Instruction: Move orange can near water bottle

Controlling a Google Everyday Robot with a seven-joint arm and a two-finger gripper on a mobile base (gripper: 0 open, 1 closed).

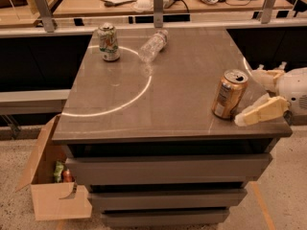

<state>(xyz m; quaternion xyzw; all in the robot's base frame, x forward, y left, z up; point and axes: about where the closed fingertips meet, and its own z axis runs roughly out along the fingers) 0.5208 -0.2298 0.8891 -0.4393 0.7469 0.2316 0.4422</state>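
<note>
The orange can [229, 94] is standing upright at about 4 o'clock on the grey tabletop [182, 80], close to the right edge and not far from the front edge, with its silver top and pull tab showing. The gripper [249, 97] is reaching in from 3 o'clock, just beside the can on its right. Its two cream fingers [263, 111] are standing apart and are holding nothing. The nearer finger is lying low over the table's front right corner with its tip almost at the can's base, and whether it is touching cannot be told. The farther finger is sitting behind the can toward 2 o'clock, apart from it. The water bottle [153, 45] is lying on its side at about 12 o'clock near the back edge, its cap end pointing toward 1 o'clock, well apart from the orange can. A white-and-green can [109, 42] is standing upright at 11 o'clock, near the bottle on its left. A bright arc of light [125, 102] is curving across the left half of the tabletop. Grey drawers [168, 169] are stacking up under the top, and at 8 o'clock on the floor an open cardboard box [53, 200] is sitting against them with small items inside.
</note>
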